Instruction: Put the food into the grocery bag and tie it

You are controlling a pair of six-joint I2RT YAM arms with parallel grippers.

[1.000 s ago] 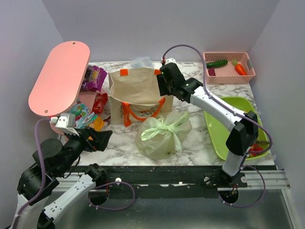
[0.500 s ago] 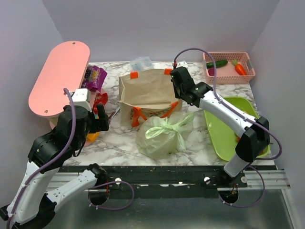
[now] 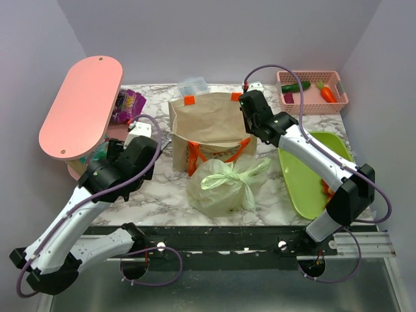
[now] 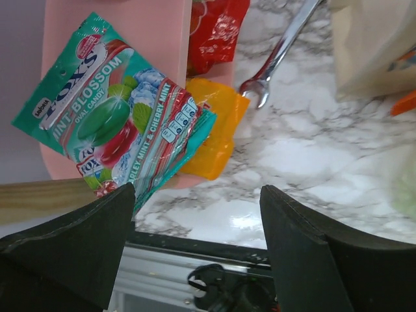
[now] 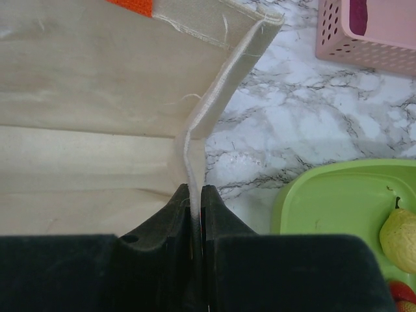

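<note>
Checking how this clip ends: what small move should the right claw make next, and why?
Probably open and let go of the canvas tote: the right claw is shut on its rim, while the green grocery bag already looks knotted.

I'm looking into a robotics lab test cell, not a real kitchen. Plain lilac walls (image 3: 227, 39) box in a marble-print counter (image 3: 162, 195). A left arm (image 3: 78, 214) and a right arm (image 3: 312, 153) stand on a metal rail (image 3: 370, 242) at its near edge. Toy vegetables (image 3: 328, 94) fill a pink basket (image 3: 312, 73).
</note>
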